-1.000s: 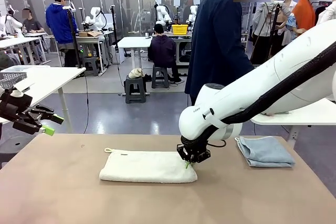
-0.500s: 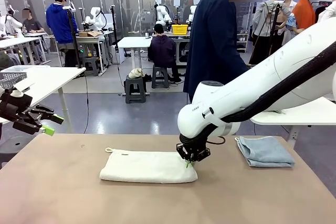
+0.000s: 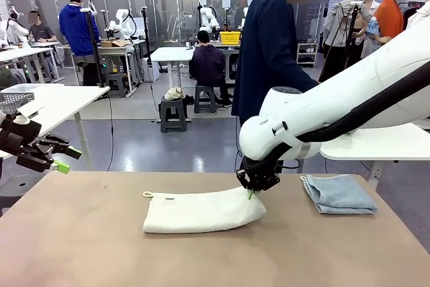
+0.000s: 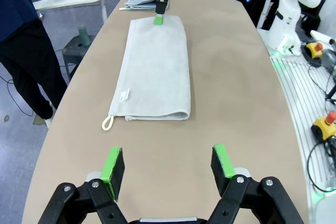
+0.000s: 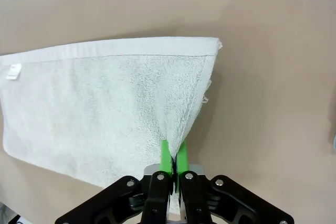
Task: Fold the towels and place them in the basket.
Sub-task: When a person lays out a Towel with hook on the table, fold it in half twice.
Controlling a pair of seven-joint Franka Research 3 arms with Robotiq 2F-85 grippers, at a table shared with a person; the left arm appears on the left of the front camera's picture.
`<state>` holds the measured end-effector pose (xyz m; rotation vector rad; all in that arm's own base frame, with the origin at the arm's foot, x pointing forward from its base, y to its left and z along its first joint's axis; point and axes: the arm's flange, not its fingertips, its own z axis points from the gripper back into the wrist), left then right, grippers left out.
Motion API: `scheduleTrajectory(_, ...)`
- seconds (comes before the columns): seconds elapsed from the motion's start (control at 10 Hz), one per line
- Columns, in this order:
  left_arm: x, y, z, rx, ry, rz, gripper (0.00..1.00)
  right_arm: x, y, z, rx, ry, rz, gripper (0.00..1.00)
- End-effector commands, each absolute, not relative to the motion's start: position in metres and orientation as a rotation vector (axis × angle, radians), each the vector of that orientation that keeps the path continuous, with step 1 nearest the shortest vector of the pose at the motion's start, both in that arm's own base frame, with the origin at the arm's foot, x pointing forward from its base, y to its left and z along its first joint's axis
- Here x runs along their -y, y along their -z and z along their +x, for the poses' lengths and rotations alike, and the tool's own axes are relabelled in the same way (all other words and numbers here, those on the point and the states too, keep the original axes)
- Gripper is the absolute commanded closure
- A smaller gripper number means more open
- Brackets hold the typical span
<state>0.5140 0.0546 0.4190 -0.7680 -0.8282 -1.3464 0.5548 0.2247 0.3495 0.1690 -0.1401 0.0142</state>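
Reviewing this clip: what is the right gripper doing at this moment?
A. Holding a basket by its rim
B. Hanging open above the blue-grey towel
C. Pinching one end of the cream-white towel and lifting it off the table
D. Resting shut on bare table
C: the right gripper is shut on the raised right end of the cream-white towel, while the blue-grey towel lies apart, untouched.

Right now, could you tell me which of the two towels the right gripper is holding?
The cream-white towel with the corner loop; the right gripper is shut on its end. The pale blue-grey towel lies folded, untouched, beside it.
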Motion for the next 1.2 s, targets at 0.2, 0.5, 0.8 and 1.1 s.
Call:
scheduleTrajectory(0.2,-0.055,-0.42,0.513,0.827,1.357,-0.766,0.15,-0.244,-0.392,0.544,0.126,0.0,0.097,1.0)
scheduleTrajectory(0.5,-0.055,-0.42,0.513,0.827,1.357,-0.766,0.15,-0.309,-0.416,0.55,0.162,0.049,-0.024,1.0)
scheduleTrajectory(0.8,-0.055,-0.42,0.513,0.827,1.357,-0.766,0.15,-0.385,-0.408,0.56,0.186,0.139,-0.064,1.0)
scheduleTrajectory(1.1,-0.055,-0.42,0.513,0.827,1.357,-0.766,0.15,-0.449,-0.383,0.568,0.175,0.202,-0.021,1.0)
